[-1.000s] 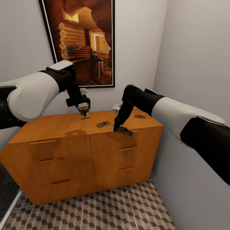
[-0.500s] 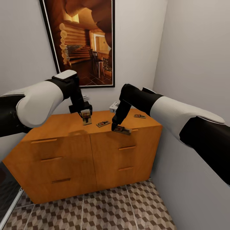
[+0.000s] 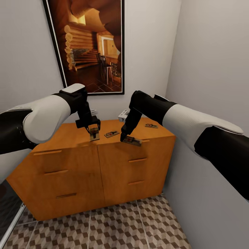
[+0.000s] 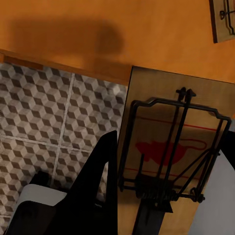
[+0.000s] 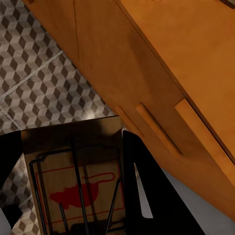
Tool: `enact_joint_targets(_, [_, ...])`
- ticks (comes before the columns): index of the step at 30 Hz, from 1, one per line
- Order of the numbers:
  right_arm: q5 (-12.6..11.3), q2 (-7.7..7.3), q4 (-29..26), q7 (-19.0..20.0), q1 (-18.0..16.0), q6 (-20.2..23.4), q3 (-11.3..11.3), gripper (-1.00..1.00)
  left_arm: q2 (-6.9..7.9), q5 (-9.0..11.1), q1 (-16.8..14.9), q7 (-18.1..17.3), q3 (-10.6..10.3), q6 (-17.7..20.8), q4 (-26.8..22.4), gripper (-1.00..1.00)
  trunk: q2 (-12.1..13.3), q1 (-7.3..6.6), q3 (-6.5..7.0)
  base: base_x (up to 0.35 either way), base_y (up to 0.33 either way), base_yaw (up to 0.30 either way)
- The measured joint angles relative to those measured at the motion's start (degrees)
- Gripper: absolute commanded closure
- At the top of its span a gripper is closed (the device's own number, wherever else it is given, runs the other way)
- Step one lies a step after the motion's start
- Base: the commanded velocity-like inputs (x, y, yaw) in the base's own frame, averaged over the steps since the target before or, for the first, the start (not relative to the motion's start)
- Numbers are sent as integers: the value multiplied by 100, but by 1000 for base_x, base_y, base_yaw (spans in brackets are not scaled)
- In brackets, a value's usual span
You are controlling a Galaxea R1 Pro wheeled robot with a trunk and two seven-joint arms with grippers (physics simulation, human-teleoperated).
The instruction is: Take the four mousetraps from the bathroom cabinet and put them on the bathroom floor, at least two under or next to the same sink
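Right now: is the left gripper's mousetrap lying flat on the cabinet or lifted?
Lifted. The left gripper holds the mousetrap tilted, above the cabinet.

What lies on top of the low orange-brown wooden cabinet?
Two small dark wooden mousetraps rest on the low orange-brown wooden cabinet: one mid-top, one near the right rear corner. The right arm hides some surface between them; drawer contents cannot be seen.

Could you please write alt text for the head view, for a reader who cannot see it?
Each gripper, left and right, holds a mousetrap over the orange-brown cabinet. Two more mousetraps lie on its top, below a framed picture.
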Motion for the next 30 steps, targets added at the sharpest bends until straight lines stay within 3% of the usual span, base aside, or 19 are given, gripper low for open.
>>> enact_joint_targets(9, [0, 1, -1, 0, 0, 0, 0, 100, -5, 0, 2, 3, -6, -3, -2, 100, 0, 2, 0, -84, 0, 0])
enact_joint_targets(30, [0, 0, 0, 0, 0, 0, 0, 100, -5, 0, 5, 18, 0, 1, -9, 100, 0, 4, 0, -327, 0, 0])
